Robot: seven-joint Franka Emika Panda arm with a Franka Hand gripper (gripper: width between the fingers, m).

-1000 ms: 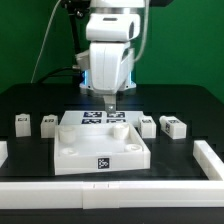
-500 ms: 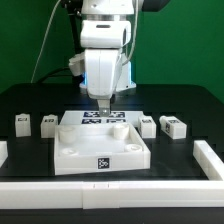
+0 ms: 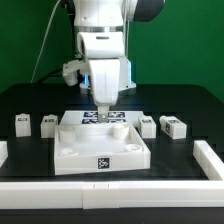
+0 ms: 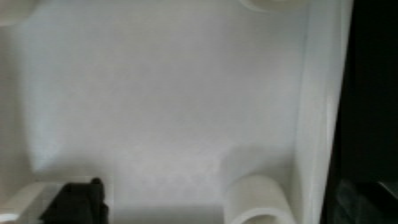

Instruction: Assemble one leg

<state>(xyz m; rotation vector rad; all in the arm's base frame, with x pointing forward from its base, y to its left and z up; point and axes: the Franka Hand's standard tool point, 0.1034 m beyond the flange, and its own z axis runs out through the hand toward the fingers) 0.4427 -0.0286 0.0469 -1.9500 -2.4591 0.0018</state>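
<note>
A robotics lab test rig: a black table fenced by white rails, a plain green backdrop, a fixed marker board of printed tags, and a white robot arm overhead.

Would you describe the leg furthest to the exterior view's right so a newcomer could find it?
Find the wide white square plate with corner sockets mid-table. Two small white plastic tagged blocks sit off its far corner on the exterior view's right. The leg is the outer one, farther from the plate than its twin.
</note>
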